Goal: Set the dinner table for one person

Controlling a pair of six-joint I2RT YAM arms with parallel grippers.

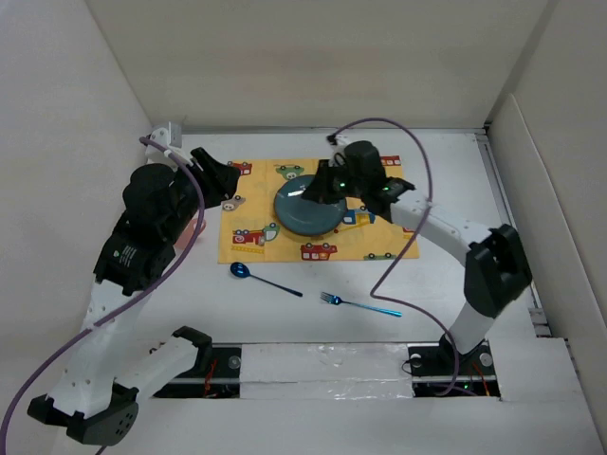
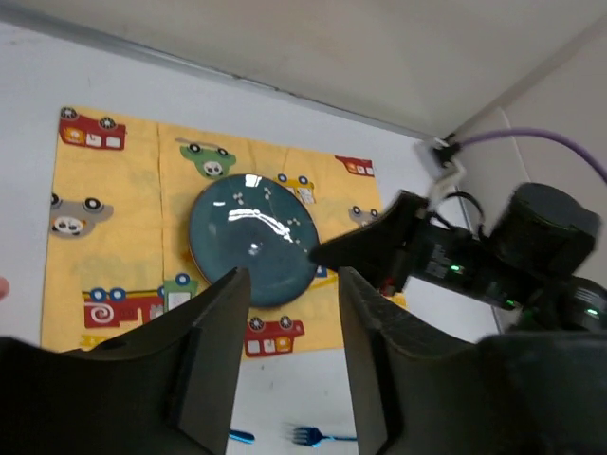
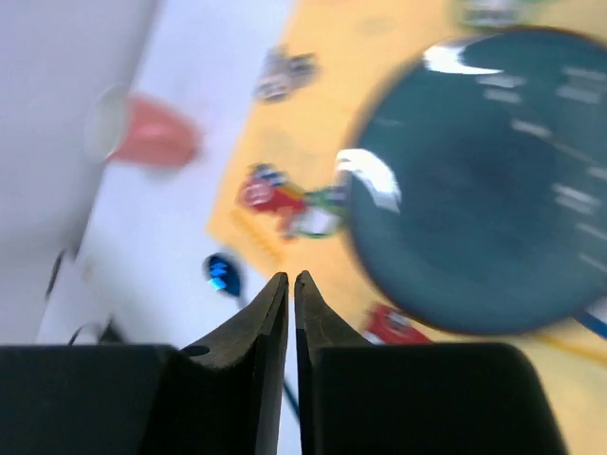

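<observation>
The white dinner table (image 1: 446, 180) carries a yellow placemat (image 1: 256, 237) with a dark teal plate (image 1: 302, 213) on it. A blue spoon (image 1: 261, 278) and a blue fork (image 1: 360, 304) lie on the table in front of the placemat. My right gripper (image 1: 311, 192) is shut and empty, hovering over the plate's right part; in the right wrist view its tips (image 3: 292, 277) point near the plate (image 3: 493, 199) and the spoon bowl (image 3: 220, 272). My left gripper (image 1: 232, 190) is open and empty, raised over the placemat's left edge. In the left wrist view the left gripper (image 2: 289, 280) looks down on the plate (image 2: 247, 232).
A pink cup (image 3: 142, 137) stands upright left of the placemat, mostly hidden by the left arm in the top view (image 1: 196, 227). White walls enclose the table at the back and both sides. A purple cable (image 1: 417, 190) arcs over the right arm.
</observation>
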